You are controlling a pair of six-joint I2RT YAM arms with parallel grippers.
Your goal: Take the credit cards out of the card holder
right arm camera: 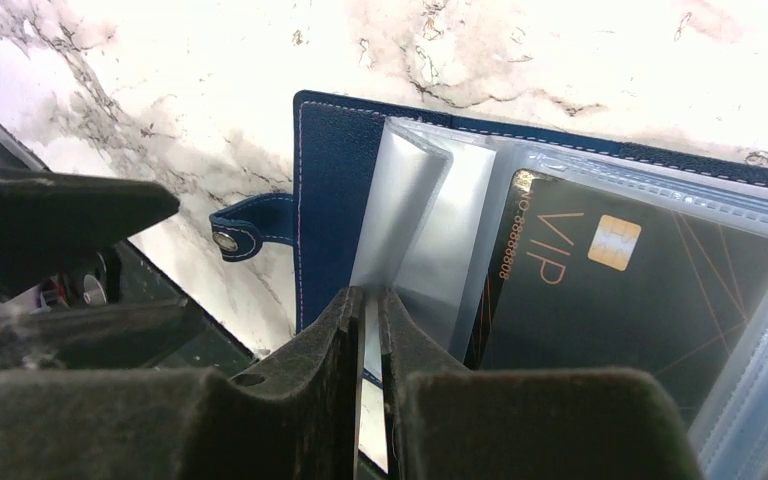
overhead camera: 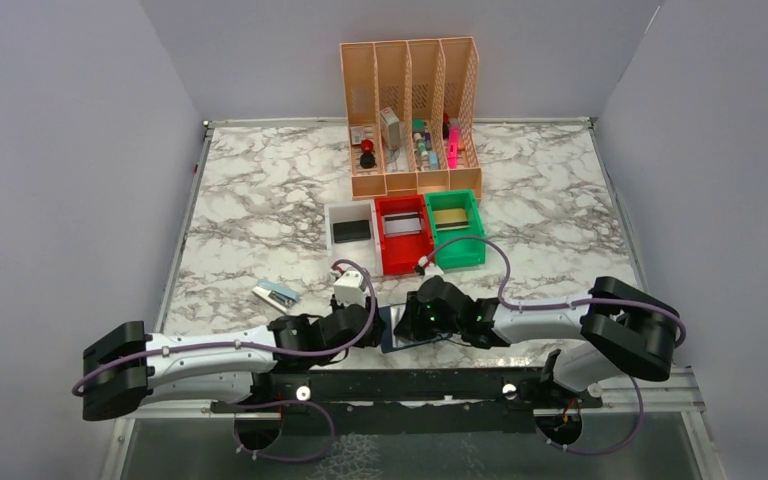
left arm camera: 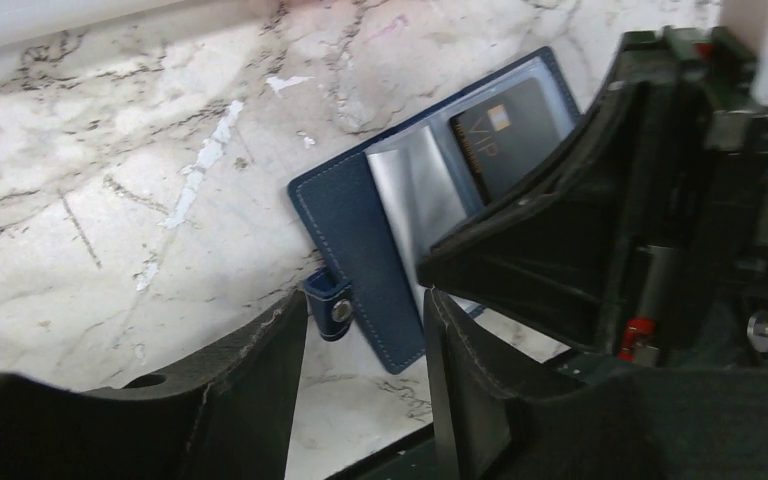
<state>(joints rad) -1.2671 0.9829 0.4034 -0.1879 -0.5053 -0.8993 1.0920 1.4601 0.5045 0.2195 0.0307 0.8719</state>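
The right gripper [right arm camera: 370, 300] has its jaws drawn almost together, only a slit between them, at the near edge of the card holder [right arm camera: 330, 180]. Whether they nip a clear sleeve there I cannot tell. The left gripper [left arm camera: 363, 300] hangs half open and empty, just beside the holder's snap strap [left arm camera: 335, 308]. The card holder lies open on the marble table [right arm camera: 210, 80], near its front edge, with a black credit card [right arm camera: 640, 300] (marked VIP) in a pocket.
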